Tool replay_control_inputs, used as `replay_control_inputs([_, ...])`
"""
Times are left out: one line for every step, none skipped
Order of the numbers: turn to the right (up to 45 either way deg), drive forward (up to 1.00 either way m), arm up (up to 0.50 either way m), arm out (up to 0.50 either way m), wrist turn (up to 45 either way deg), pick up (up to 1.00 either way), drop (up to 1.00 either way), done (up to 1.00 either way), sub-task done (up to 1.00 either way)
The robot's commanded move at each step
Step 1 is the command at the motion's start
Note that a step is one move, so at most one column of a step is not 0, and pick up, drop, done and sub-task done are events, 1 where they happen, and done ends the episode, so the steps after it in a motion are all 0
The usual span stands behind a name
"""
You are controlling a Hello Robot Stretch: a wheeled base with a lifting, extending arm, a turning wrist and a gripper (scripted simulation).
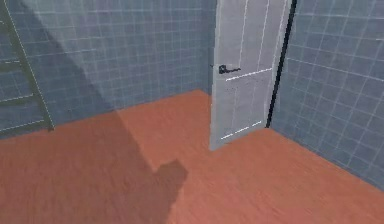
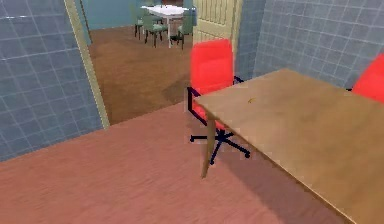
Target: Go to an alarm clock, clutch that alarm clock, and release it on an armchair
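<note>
Which way the alarm clock lies from the gripper cannot be told from this spot, so neither its long axis nor its look can be given; the coming move is, by my judgement, still a search rather than a reach. Of the gripper's state nothing can be told either. Nearest on the arm side stands a wooden table [image 2: 300, 125], its corner pointing toward the robot, with a red swivel chair [image 2: 212, 68] on a dark star base pushed against its far edge and a second red chair [image 2: 372, 78] at the arm side view's right edge. Beyond them an open doorway [image 2: 140, 60] leads over a darker brown floor to a small white table [image 2: 165, 12] ringed by greenish chairs [image 2: 153, 28], beside a pale yellow door [image 2: 218, 18]. Ahead, a white door [image 1: 245, 70] with a dark handle [image 1: 228, 69] stands ajar in the corner of blue tiled walls [image 1: 120, 50]. The doorway on the arm side looks the more promising way to go looking.
</note>
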Motion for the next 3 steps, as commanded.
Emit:
replay_control_inputs([0.0, 0.6, 0.0, 0.0, 0.0, 0.0, 0.0, 0.0, 0.0])
replay_control_inputs([-18.0, 0.0, 0.0, 0.0, 0.0, 0.0, 0.0, 0.0, 0.0])
replay_control_inputs([0.0, 1.0, 0.0, 0.0, 0.0, 0.0, 0.0, 0.0, 0.0])
